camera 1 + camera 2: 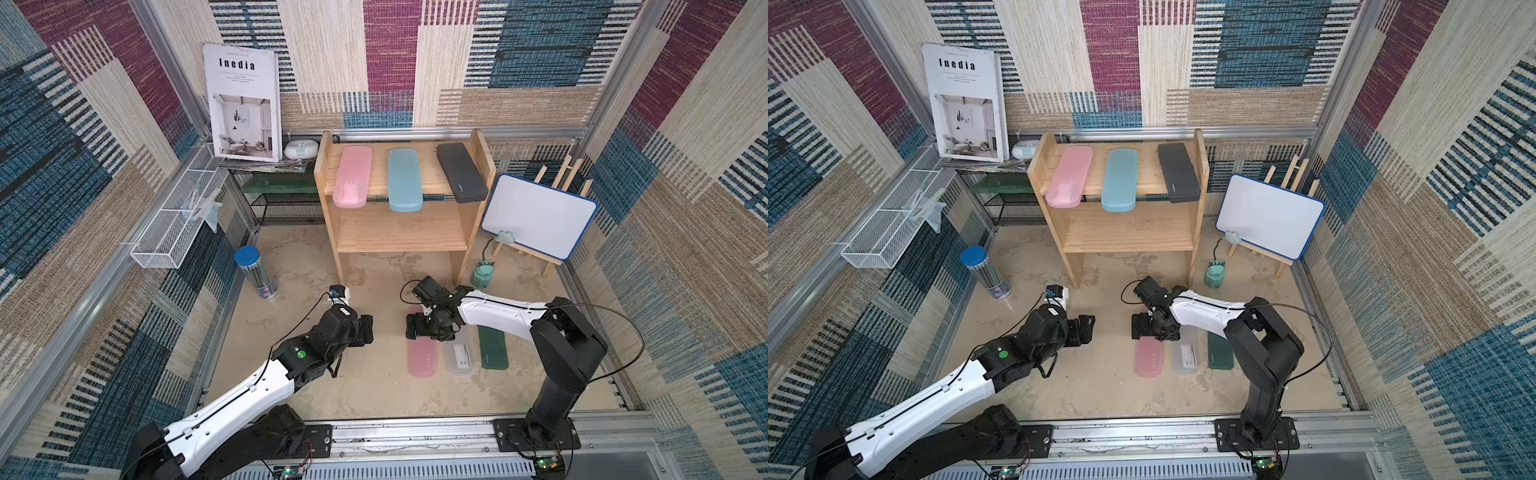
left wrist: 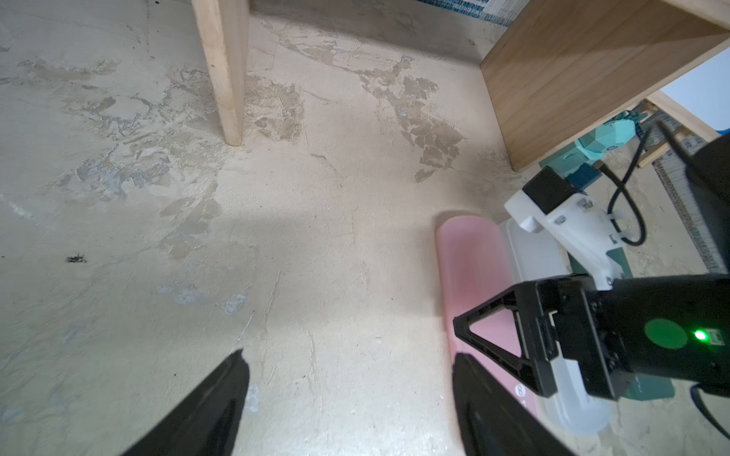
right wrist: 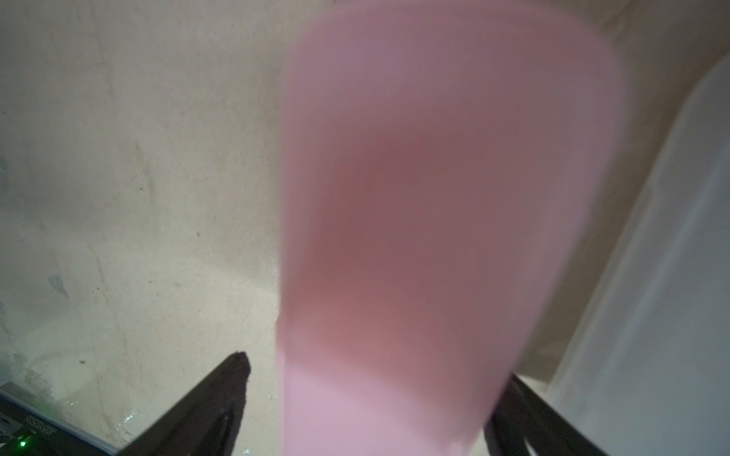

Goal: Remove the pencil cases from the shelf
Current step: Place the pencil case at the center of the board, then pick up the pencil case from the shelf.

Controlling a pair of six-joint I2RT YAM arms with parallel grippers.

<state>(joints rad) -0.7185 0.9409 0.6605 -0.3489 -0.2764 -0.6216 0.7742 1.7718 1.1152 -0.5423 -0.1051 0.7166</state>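
Three cases lie on the shelf (image 1: 399, 235) and three on the table (image 1: 332, 386).
On the shelf's top tier, the upper pink case (image 1: 352, 176), light blue case (image 1: 404, 179) and black case (image 1: 461, 172) lie side by side from left to right, their near ends overhanging the edge. On the table's near right, the lower pink case (image 1: 422, 359), frosted clear case (image 1: 458, 357) and dark green case (image 1: 493, 347) lie in a close row. The right gripper (image 1: 415, 326) is over the lower pink case's far end, its jaws apart and straddling it, with a gap on one side. The left gripper (image 2: 347, 357) hangs to the left, jaws apart, with nothing between them.
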